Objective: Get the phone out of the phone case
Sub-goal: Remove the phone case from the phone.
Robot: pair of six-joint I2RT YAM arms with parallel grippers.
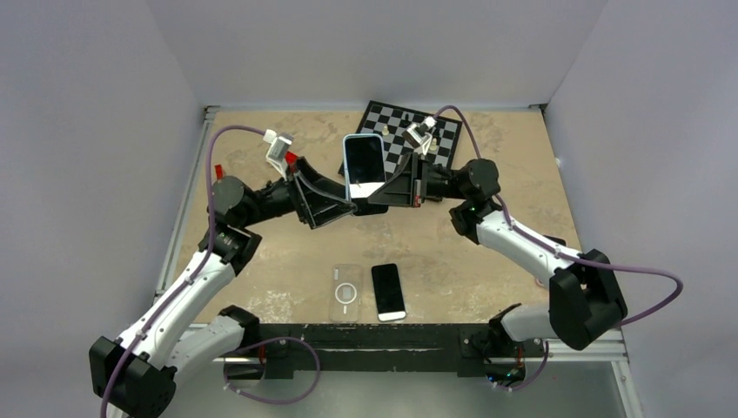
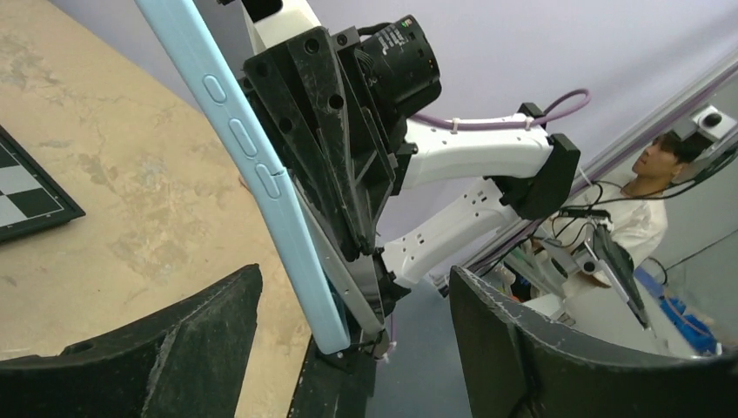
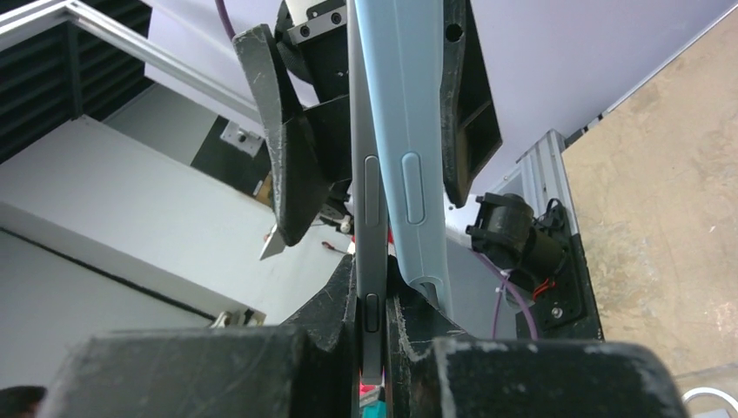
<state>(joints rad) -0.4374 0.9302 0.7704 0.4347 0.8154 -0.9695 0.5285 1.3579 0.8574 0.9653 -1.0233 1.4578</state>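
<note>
right jaws clamp the phone [image 3: 370, 218]; blue case [image 3: 409, 131] between left jaws.

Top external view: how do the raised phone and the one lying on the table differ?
The raised phone is held aloft, tilted; the bare phone lies flat on the table. The raised phone wears a light blue case; the bare phone has none. Both screens are dark.

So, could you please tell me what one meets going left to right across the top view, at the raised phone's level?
Left hand → blue-cased phone → right hand.
</note>
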